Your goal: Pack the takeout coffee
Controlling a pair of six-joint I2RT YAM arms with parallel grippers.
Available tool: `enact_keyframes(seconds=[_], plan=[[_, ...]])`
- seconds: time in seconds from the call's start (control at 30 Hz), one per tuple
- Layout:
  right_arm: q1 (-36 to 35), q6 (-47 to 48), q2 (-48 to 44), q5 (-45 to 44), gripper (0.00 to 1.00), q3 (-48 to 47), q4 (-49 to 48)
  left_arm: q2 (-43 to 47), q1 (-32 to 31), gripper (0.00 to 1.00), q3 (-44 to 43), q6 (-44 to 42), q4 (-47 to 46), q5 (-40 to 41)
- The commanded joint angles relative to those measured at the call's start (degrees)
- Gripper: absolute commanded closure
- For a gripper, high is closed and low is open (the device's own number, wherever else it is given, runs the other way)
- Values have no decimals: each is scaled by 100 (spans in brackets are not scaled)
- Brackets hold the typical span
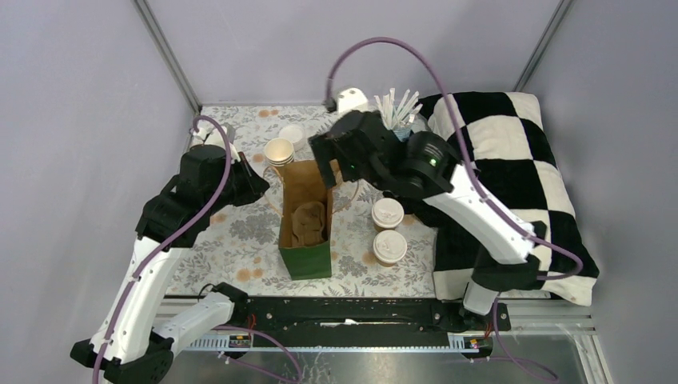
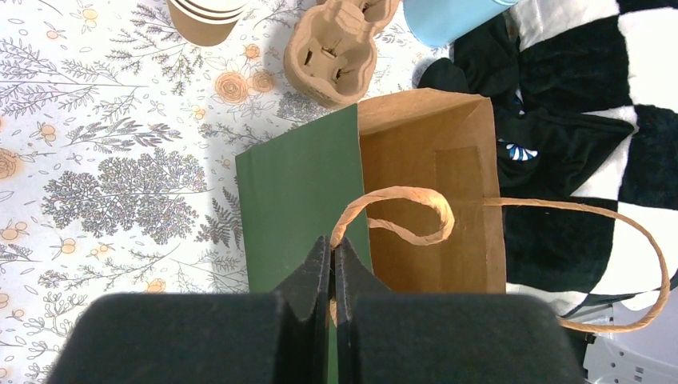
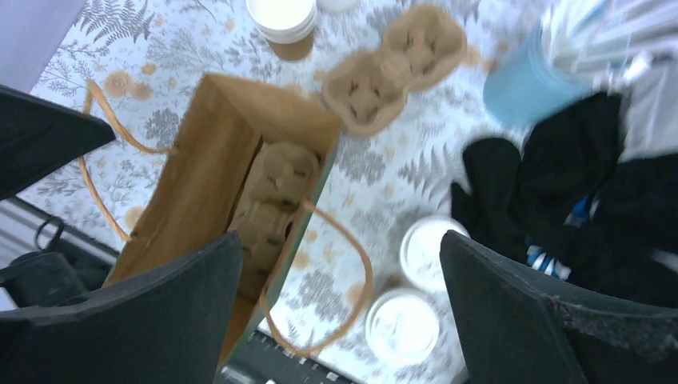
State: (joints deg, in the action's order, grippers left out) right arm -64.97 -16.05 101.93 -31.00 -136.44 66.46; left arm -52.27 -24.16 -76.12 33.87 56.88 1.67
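Two takeout coffee cups with white lids stand side by side on the floral table, one (image 1: 388, 214) just behind the other (image 1: 390, 246), to the right of an open green paper bag (image 1: 305, 258). The right wrist view shows them too, the far cup (image 3: 428, 252) and the near cup (image 3: 402, 324). A brown pulp carrier (image 3: 276, 200) lies inside the bag (image 3: 200, 176). My left gripper (image 2: 333, 244) is shut on the bag's twisted paper handle (image 2: 404, 210) at the bag's left rim. My right gripper (image 3: 340, 240) hangs wide open over the bag's far end, holding nothing.
A second pulp carrier (image 3: 396, 68) lies on the table behind the bag. A stack of open kraft cups (image 1: 279, 152) stands at the back left. A light-blue cup of straws (image 1: 397, 112) is at the back. A black-and-white checkered cushion (image 1: 520, 152) fills the right side.
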Motion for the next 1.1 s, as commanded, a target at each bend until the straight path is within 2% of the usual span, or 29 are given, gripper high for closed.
enact_keyframes(seconds=[0.0, 0.1, 0.17, 0.27, 0.33, 0.37, 0.47, 0.6, 0.73, 0.9, 1.0, 1.07], plan=[[116, -2061, -598, -40, 0, 1067, 444, -87, -9, 100, -251, -21, -116, -96], [324, -2184, -786, 427, 0, 1711, -34, -69, -9, 100, -259, 58, -116, -126], [344, -1991, -896, 936, 13, 2041, -718, -78, -9, 100, -299, 90, -116, -141], [345, -1998, -980, 1585, 58, 2239, -1322, -179, -9, 100, -619, 84, -96, -141], [347, -2032, -974, 1728, 88, 2083, -1266, -311, -9, 100, -974, 68, -39, -141], [345, -2023, -961, 1737, 99, 1931, -1180, -393, -9, 100, -1179, 66, 8, -141], [309, -1987, -966, 1859, 100, 1299, -1013, -668, -9, 100, -1883, 90, 140, -283], [301, -2169, -1102, 2211, 100, 1032, -1163, -1008, -8, 100, -2789, 71, 379, -276], [301, -2366, -1256, 2323, 100, 1085, -1362, -1118, -9, 100, -3029, 71, 464, -264], [305, -2819, -1684, 1645, 100, 2110, -1526, -1031, -9, 100, -2597, 155, 381, -281], [305, -2886, -1881, 1193, 100, 2874, -1532, -537, -7, 100, -891, 289, -160, -185], [395, -3065, -2089, 1031, 100, 3792, -1685, -425, 7, 100, -336, 587, -180, -305]])
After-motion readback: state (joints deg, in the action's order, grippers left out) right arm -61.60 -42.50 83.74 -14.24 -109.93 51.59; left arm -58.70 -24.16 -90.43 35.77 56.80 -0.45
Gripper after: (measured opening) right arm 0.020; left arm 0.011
